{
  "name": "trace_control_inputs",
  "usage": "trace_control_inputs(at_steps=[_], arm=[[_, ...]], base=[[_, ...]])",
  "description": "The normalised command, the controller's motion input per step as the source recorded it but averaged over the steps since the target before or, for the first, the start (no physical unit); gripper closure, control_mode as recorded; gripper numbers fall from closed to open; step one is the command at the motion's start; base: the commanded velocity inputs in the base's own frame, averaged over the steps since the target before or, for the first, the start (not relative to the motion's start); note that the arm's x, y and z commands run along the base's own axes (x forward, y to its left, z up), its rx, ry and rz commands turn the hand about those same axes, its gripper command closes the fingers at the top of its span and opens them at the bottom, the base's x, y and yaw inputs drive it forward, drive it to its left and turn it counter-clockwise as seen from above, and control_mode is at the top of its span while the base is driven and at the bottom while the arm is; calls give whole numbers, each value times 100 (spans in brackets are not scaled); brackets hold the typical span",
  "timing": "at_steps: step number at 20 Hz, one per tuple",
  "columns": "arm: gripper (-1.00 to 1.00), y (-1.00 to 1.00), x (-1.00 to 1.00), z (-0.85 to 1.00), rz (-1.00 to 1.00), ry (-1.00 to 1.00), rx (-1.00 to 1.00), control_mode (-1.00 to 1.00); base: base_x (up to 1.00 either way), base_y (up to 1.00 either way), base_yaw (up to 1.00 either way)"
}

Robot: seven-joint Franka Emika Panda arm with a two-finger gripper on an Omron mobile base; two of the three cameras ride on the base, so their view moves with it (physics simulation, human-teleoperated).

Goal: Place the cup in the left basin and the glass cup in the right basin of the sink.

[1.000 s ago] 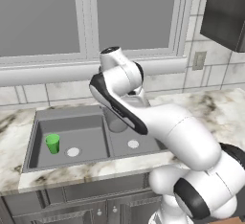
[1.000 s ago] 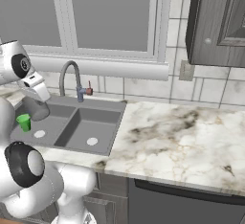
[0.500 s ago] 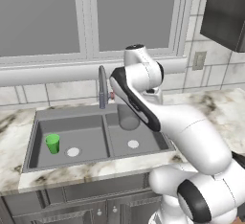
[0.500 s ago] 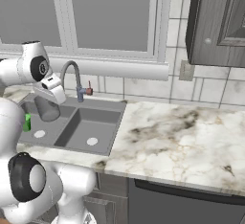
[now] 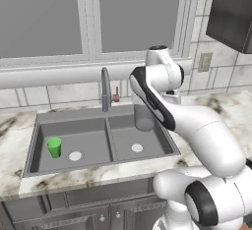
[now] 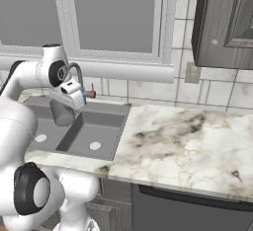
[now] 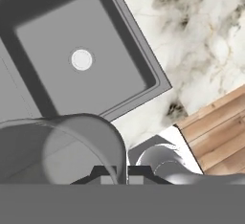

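- glass cup is held off the surface, above the sink's front edge near the divider, upright in both base views. Also seen at and, close to the lens, at.
- end effector is clenched on the glass cup's rim: in the hand view one tip sits either side of the cup wall.
- In the left base view the arm's forearm covers the top of the glass cup, so the end effector itself is hidden there.
- right basin drain shows as a light disc at the floor centre; basin floor is bare around it in the hand view.
- cup, green, stands upright on the floor of the left basin, towards its left wall, just beside the drain and apart from it.
- sink is set in the marble table; centre divider runs between the two basins.
- faucet rises at the sink's back edge, roughly in line with the divider; glass cup is to its right, well apart from the green cup.
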Motion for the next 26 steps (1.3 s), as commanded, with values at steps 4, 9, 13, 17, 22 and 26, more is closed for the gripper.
trace_control_inputs(at_steps=[4,9,13,17,22,26], arm=[[100,-38,19,-14,0,2,1,-100],[100,-26,28,-19,0,3,2,-100],[100,-16,37,-22,0,2,7,-100],[100,-18,36,-21,0,0,9,-100],[100,-12,38,-19,0,0,5,-100],[100,-2,37,-22,0,0,0,-100]], base=[[0,0,0],[0,0,0],[0,0,0],[0,0,0],[0,0,0],[0,0,0]])
